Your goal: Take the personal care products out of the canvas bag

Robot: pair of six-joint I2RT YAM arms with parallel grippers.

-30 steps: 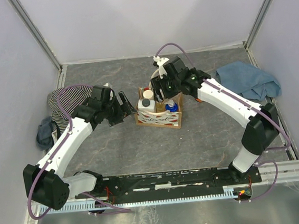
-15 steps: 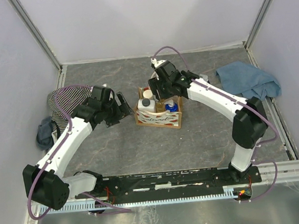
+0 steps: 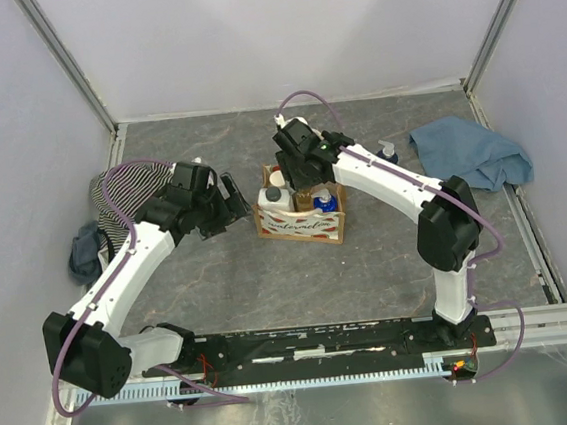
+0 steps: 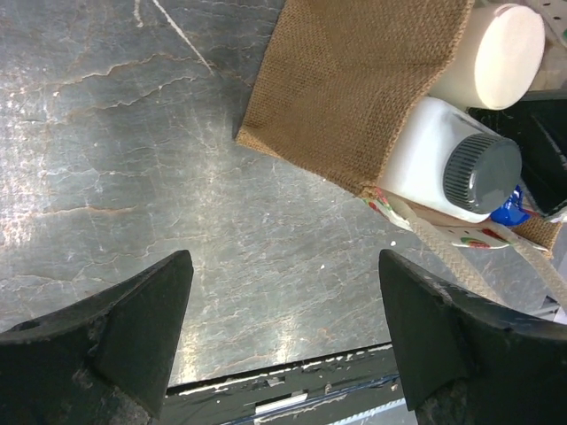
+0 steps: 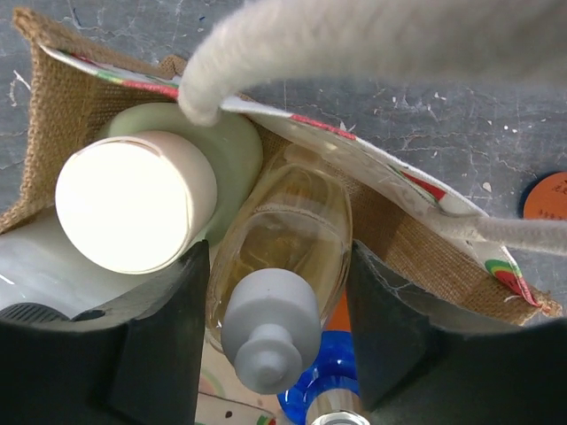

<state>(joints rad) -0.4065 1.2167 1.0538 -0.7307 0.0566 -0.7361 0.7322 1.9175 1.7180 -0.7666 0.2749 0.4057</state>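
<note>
As my right hand [image 5: 279,332] holds still: closed on the yellowish bottle [image 5: 285,235] in the bag [image 5: 55,106], so a lift looks next.
Left hand [image 4: 285,341]: apart, idle.

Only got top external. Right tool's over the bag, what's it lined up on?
Observer: Right wrist view shows the right tool closed on the clear yellowish bottle with the grey cap.
Operator: Handle in the way?
Observer: A cream handle crosses above the canvas bag mouth, not over that cap.
Operator: Left tool?
Observer: Left tool is open, empty, over bare table beside the bag.
</note>
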